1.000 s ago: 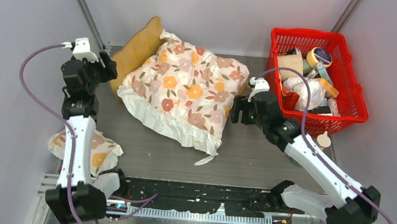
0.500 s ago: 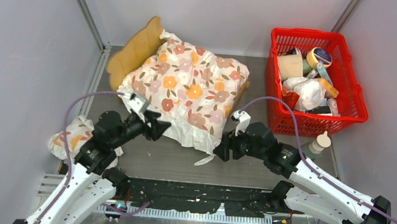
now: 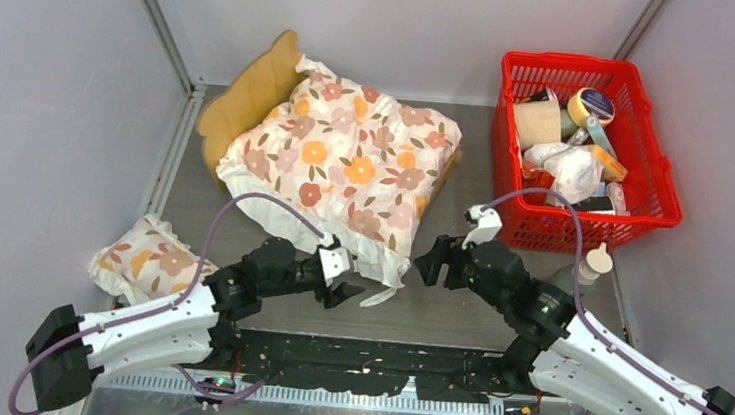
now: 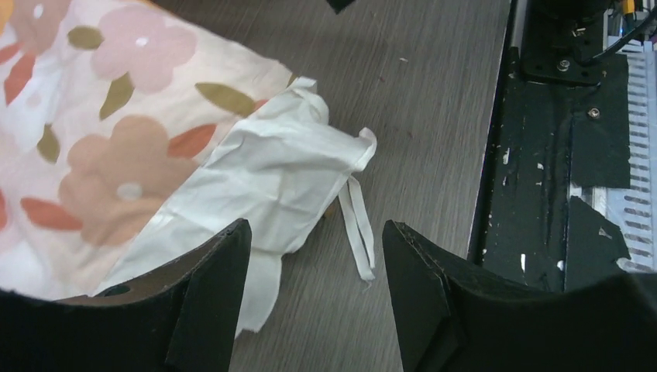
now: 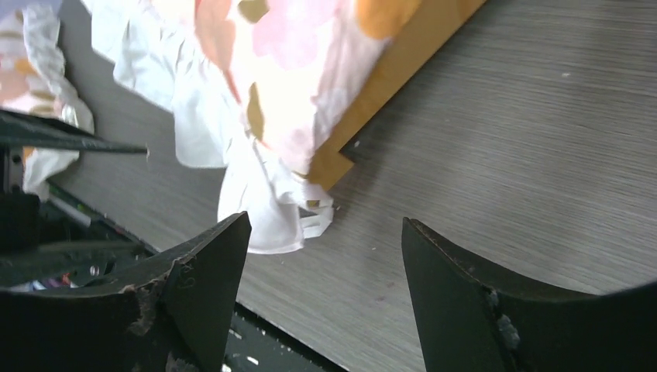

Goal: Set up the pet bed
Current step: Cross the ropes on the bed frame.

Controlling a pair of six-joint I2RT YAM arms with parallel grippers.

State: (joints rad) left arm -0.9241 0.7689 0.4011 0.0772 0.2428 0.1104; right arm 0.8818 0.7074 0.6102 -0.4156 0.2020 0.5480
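The pet bed [image 3: 251, 92] lay just left of centre on the table [image 3: 414, 317], mostly hidden under the floral cushion [image 3: 347, 161], whose white corner trailed off its near end. The left gripper [image 3: 340, 287] and right gripper [image 3: 436, 262] stood wide and empty beside that edge. Tugging the loose corner unevenly could have dragged the cushion askew or slid the light bed.

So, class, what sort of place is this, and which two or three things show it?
Probably a robot test bench, not a home: a left arm and right arm bolted to a table between plain walls, with a red basket of oddments.
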